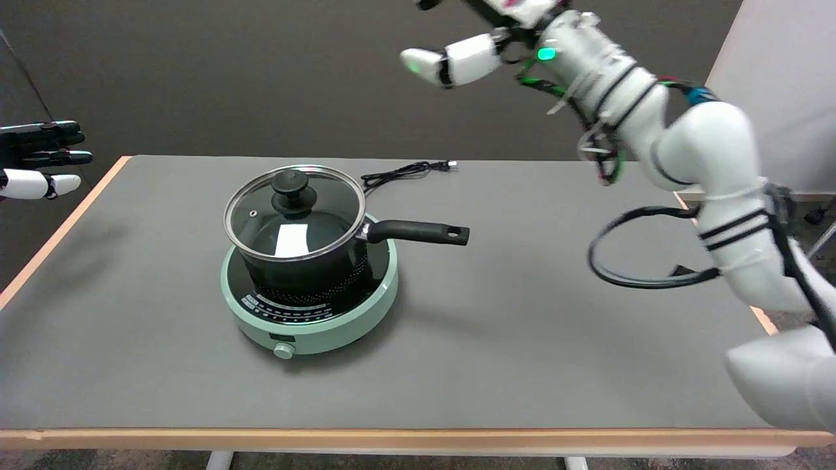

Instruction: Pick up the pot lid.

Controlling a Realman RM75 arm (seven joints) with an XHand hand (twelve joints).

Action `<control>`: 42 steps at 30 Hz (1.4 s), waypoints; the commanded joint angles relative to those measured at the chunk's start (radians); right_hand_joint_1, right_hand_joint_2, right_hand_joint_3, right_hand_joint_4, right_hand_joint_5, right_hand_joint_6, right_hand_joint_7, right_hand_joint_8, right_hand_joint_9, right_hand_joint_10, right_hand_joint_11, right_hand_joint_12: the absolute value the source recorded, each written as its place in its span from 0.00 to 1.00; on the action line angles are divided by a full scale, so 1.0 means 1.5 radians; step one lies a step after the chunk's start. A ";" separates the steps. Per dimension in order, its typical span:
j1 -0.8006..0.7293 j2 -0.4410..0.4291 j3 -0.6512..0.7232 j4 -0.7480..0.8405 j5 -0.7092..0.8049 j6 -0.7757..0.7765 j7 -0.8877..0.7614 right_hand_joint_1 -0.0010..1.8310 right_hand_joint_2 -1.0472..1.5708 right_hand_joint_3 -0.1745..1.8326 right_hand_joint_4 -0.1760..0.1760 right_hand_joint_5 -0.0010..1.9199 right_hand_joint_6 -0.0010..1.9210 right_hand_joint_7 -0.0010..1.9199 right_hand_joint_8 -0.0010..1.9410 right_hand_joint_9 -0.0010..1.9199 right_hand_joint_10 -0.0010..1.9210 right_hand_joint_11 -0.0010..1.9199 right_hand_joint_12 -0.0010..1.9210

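The glass pot lid (pixel 261 219), with a metal rim and a black knob (pixel 290 184), sits flat on the black pot (pixel 304 269). The pot stands on a pale green induction cooker (pixel 356 320), its long black handle (pixel 418 232) pointing right. My right hand (pixel 473 39) hangs high in the air at the picture's top edge, up and to the right of the lid and well clear of it. Much of the hand is cut off by the edge. One white finger (pixel 450 62) sticks out to the left, and I see nothing in the hand.
The cooker's black power cable (pixel 405 171) lies on the grey table (pixel 522 339) behind the pot. The idle left hand (pixel 39 160) hovers at the far left. My right arm's cable loop (pixel 640 251) hangs over the table's right side.
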 commanded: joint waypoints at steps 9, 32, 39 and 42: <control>0.230 -0.114 -0.381 -0.059 -0.132 0.036 -0.074 0.35 0.60 0.51 0.80 0.25 0.11 0.30 0.10 0.32 0.19 0.16 0.32; 0.274 -0.149 -0.493 -0.127 -0.124 -0.001 -0.056 0.40 0.60 0.55 0.92 0.26 0.11 0.35 0.11 0.35 0.23 0.21 0.38; 0.322 -0.165 -0.511 -0.223 -0.114 -0.011 0.046 0.41 0.60 0.55 0.94 0.26 0.11 0.34 0.11 0.35 0.23 0.21 0.39; 0.335 -0.171 -0.513 -0.266 -0.087 -0.031 0.047 0.41 0.61 0.55 0.96 0.26 0.11 0.34 0.11 0.35 0.23 0.21 0.39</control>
